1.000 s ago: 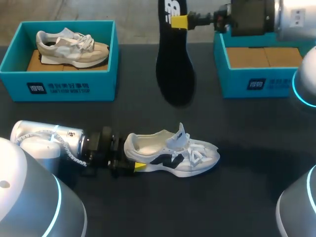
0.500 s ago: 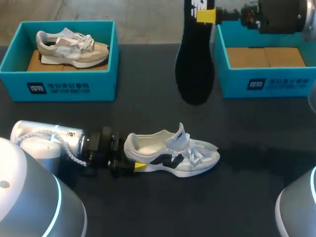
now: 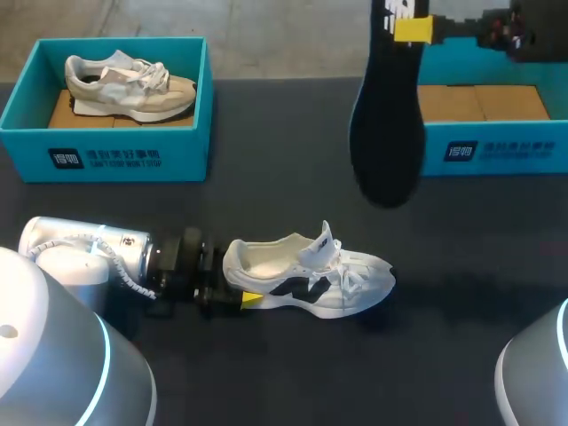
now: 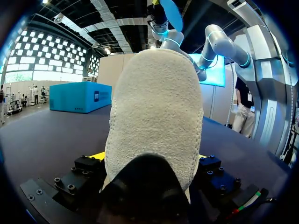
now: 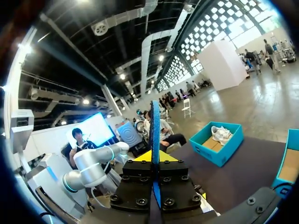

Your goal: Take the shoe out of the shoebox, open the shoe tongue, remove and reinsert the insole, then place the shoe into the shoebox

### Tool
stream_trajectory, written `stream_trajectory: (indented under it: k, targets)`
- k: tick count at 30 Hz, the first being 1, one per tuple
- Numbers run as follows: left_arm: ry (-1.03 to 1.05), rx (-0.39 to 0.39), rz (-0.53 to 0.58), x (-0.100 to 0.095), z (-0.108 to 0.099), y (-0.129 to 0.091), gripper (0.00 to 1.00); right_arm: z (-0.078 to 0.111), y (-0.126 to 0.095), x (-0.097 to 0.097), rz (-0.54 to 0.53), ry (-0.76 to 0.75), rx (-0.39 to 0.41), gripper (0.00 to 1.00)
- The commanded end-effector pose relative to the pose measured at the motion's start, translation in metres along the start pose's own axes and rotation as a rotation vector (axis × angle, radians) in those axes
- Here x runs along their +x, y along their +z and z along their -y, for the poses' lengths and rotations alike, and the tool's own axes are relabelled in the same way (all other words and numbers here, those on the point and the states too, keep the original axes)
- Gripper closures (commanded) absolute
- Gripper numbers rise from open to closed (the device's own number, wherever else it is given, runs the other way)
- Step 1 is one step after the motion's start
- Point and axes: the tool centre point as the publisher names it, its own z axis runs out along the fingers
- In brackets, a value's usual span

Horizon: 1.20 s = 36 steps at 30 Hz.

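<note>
The right gripper point(image 3: 413, 29) is seen clamped flat on the black insole point(image 3: 386, 133), both yellow tips pressed to its faces near the heel end; from the right wrist the insole point(image 5: 154, 126) is caught edge-on, pinched between the fingers; it is held up off the table point(image 3: 266, 373), hanging toe-down, and is seen across the left end of the right shoebox point(image 3: 497, 151). Over to the left gripper point(image 3: 244, 297): it is closed on the heel of the white shoe point(image 3: 306, 275), a yellow tip laid against each side; from the left wrist the padded heel point(image 4: 154, 121) is seen filling the gap between the fingers; the shoe is set on its sole near the table's middle, toe pointed right, tongue raised, laces loose. At the far left, a beige shoe point(image 3: 129, 84) is seen lying in the left shoebox point(image 3: 106, 158).
</note>
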Motion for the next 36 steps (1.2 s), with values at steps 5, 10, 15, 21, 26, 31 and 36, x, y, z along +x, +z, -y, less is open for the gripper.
stream_trajectory:
  k: [5, 10, 15, 21, 26, 31, 36]
  targets:
    - [0.0, 0.0, -0.002, -0.001, -0.002, 0.001, 1.0, 0.004, -0.003, 0.001, 0.003, 0.001, -0.005, 1.0]
    - [0.0, 0.0, -0.002, -0.001, -0.002, 0.001, 1.0, 0.004, -0.003, 0.001, 0.003, 0.001, -0.005, 1.0]
    - [0.0, 0.0, -0.002, -0.001, -0.002, 0.001, 1.0, 0.011, -0.008, 0.015, -0.019, 0.042, -0.03, 1.0]
    - [0.0, 0.0, -0.002, -0.001, -0.002, 0.001, 1.0, 0.02, -0.013, 0.039, -0.013, 0.07, 0.009, 1.0]
    - [0.0, 0.0, -0.002, -0.001, -0.002, 0.001, 1.0, 0.03, -0.014, 0.046, 0.023, 0.055, 0.088, 1.0]
    - [0.0, 0.0, -0.002, -0.001, -0.002, 0.001, 1.0, 0.032, -0.02, 0.053, -0.005, 0.089, 0.088, 1.0]
    - [0.0, 0.0, -0.002, -0.001, -0.002, 0.001, 1.0, 0.031, -0.023, 0.064, -0.037, 0.092, 0.1, 1.0]
